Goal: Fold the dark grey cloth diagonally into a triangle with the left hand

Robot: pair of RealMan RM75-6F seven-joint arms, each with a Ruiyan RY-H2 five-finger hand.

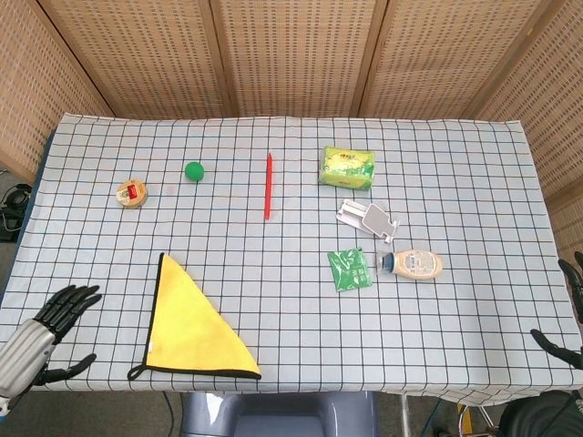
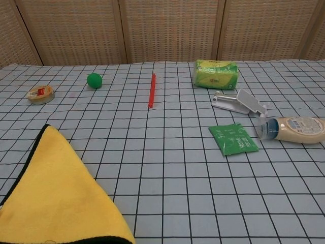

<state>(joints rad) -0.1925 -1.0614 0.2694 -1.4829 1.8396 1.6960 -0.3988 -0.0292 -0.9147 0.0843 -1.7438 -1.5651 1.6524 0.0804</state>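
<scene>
Cloth (image 1: 193, 326), yellow-faced with dark edging, lies already folded into a triangle near the surface's (image 1: 437, 218) front-left edge. Left hand (image 1: 41, 332) hovers beside it, fingers spread, empty; withdraw clear without snagging the hem.

- 1 yellow cloth (image 1: 193, 327), folded, table's 7 o'clock
- 1 green ball (image 1: 194, 170)
- 1 red pen (image 1: 268, 185)
- 1 tape roll (image 1: 132, 193)
- 1 tissue pack (image 1: 347, 167)
- 1 green sachet (image 1: 350, 269)
- 1 bottle (image 1: 412, 264)
- 1 white clip (image 1: 368, 218)
</scene>
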